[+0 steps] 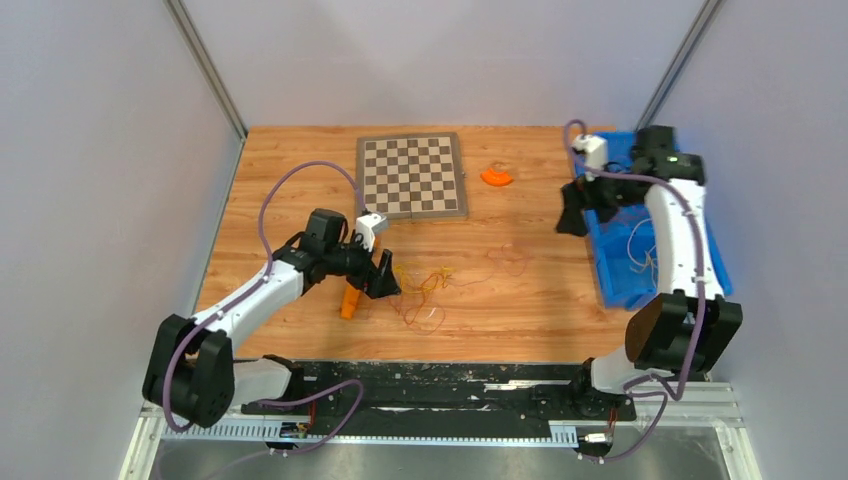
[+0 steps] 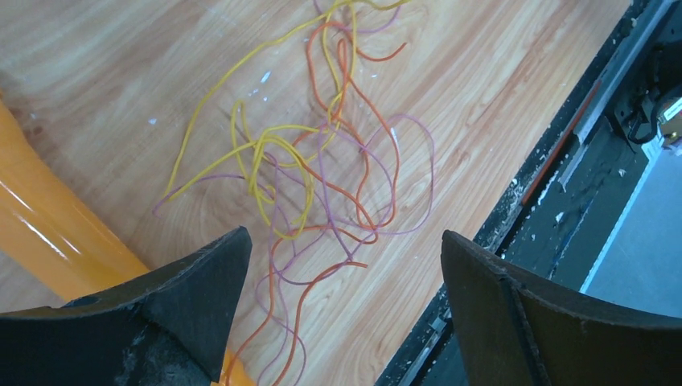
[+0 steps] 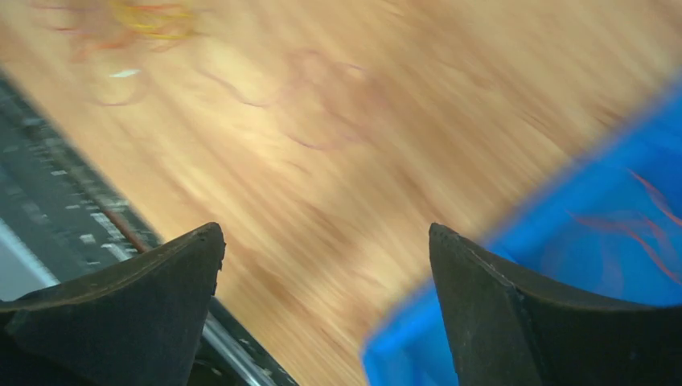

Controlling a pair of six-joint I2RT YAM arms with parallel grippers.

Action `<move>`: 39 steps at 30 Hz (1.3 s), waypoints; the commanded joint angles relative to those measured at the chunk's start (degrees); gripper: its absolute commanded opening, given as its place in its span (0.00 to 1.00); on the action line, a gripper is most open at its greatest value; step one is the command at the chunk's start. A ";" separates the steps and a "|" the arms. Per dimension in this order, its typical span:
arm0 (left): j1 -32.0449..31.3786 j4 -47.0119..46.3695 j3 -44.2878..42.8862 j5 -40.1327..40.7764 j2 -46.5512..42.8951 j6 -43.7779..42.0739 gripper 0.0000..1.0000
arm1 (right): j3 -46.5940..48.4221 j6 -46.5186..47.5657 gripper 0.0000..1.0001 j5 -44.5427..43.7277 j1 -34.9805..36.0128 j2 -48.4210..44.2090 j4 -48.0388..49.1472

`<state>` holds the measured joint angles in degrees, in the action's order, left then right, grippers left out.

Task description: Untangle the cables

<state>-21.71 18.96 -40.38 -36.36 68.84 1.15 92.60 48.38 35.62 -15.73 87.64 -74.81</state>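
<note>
The cables lie in a small loose tangle of thin yellow, orange and pale purple strands near the table's front middle. In the left wrist view the tangle lies just ahead of my fingers. My left gripper is open and empty, at the tangle's left edge. A separate thin reddish strand loops to the right. My right gripper is open and empty, above the left rim of the blue bin. The right wrist view is blurred; it shows the tangle far off and the bin.
A solid orange stick lies under my left gripper, also in the left wrist view. A checkerboard and a small orange piece sit at the back. Thin strands lie inside the blue bin.
</note>
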 commanded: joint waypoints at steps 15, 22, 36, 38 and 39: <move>1.43 -4.48 -5.67 -2.75 17.35 9.04 0.62 | -12.71 -29.27 0.80 0.39 46.87 21.95 37.37; 3.51 -3.13 -6.46 -4.30 18.10 8.62 0.34 | -14.92 -28.57 0.04 -2.86 46.63 22.31 38.51; 7.71 3.51 -3.37 -2.62 14.80 3.64 0.20 | 5.17 -30.49 0.00 2.38 28.28 -6.73 35.06; 8.04 4.66 -2.98 -2.55 14.12 2.76 0.19 | 10.66 -32.17 0.00 3.89 26.06 -6.94 34.98; 8.30 4.89 -2.70 -2.46 13.73 2.42 0.19 | 13.39 -32.73 0.00 3.99 25.23 -6.92 34.91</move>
<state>-14.13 21.30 -43.81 -38.68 85.67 6.74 98.85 18.65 35.73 11.35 80.31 -39.09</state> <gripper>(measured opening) 0.194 0.005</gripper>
